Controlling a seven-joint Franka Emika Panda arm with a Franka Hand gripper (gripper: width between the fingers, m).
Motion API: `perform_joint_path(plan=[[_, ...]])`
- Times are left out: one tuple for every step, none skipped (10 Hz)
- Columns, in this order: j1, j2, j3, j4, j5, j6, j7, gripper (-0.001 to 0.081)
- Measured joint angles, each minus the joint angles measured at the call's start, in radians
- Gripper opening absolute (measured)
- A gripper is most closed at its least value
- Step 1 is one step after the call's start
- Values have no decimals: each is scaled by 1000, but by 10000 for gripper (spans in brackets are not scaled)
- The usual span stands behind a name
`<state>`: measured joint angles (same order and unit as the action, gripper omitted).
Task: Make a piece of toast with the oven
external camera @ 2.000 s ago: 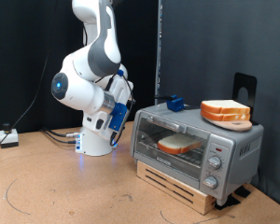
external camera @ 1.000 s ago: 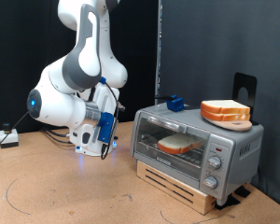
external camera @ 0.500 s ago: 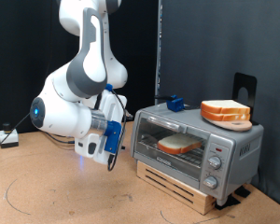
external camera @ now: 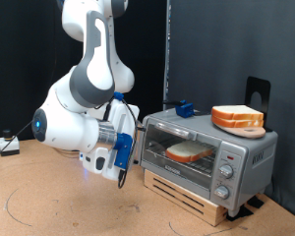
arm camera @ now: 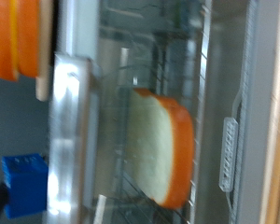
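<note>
The silver-grey oven point(external camera: 248, 155) stands on a wooden base at the exterior view's right, its glass door shut. The piece of toast point(external camera: 187, 152) lies on the wire rack inside, seen through the glass. In the wrist view the toast point(arm camera: 164, 149) shows behind the door glass, with the grey bar handle point(arm camera: 70, 131) beside it. My gripper point(external camera: 124, 171) hangs low, just off the oven door on the exterior view's left, not touching it. Nothing shows between its fingers. The fingers do not show in the wrist view.
A thicker pile of bread slices point(external camera: 238, 118) and a small blue block point(external camera: 184, 108) sit on the oven's top. A black stand point(external camera: 258, 90) rises behind the oven. A small box with cables point(external camera: 6, 146) lies at the exterior view's far left.
The arm has folded down and swung toward the oven. The hand has stayed at about door height and come closer to the door.
</note>
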<state>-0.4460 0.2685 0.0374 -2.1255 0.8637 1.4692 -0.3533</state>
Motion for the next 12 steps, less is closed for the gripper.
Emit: perform_joint_path(plan=[[1,30,12,43,19,-38,13,807],[1,66,25,88,31,-66,34,807],[3,106,37,135,32,-101,65,807],[10,145,47,179,30,-106,91,807],[22,175,53,209,30,-76,114,807],[36,198,51,235,29,-57,130,807],[35,198,51,233,31,-61,128,807],[34,200,52,233,47,-62,111,807],[35,210,56,239,63,-55,102,807],[38,232,64,259,73,-41,102,807],[44,264,71,286,75,-31,104,807],[54,298,77,312,74,-25,113,807]])
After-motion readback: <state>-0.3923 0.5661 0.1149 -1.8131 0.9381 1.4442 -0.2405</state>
